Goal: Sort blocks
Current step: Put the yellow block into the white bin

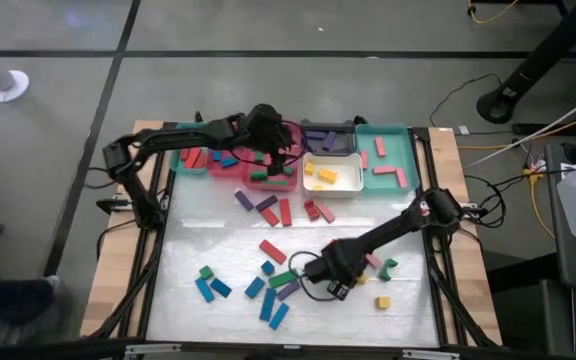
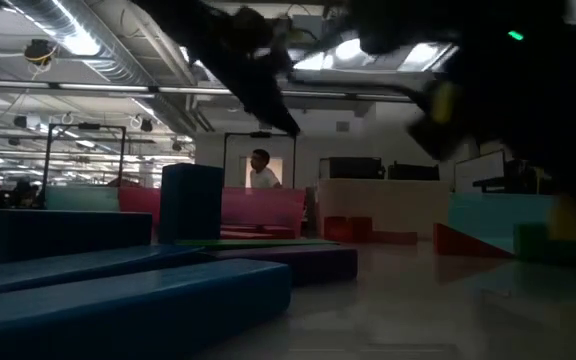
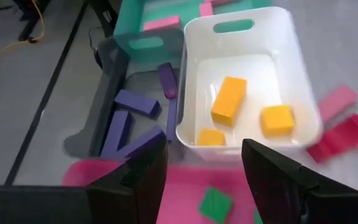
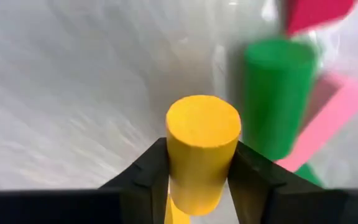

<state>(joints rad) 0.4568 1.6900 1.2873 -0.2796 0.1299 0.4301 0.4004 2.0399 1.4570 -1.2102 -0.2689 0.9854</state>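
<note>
The right gripper (image 4: 197,171) is clamped on a yellow cylinder (image 4: 202,149), a finger pressed to each side; only the right wrist view shows this clearly. Just beyond the cylinder there stand a green cylinder (image 4: 278,93) and a pink bar (image 4: 331,112), with a red piece cut off at the frame's edge. From above, the same gripper (image 1: 336,278) sits low over the white sheet at the near middle of the bench (image 1: 448,170), the cylinder partly hidden under it, and the right arm stretches in a long diagonal from its base at the right edge.

The left gripper (image 3: 204,168) stands open and empty above the pink tray (image 3: 185,186), which holds a green block (image 3: 215,204). Past its fingers the left wrist view shows the white tray (image 3: 253,31) with three yellow blocks (image 3: 229,99) and the grey tray (image 3: 114,68) with purple bars (image 3: 135,102). In the high view the left arm reaches from the left edge across to the trays at the far side.

Loose blocks (image 1: 273,250) in red, blue, green and purple lie scattered over the sheet. The low view is dark: the arms are silhouettes, blue bars (image 2: 118,300) fill the foreground, and a person (image 2: 261,170) stands far behind.
</note>
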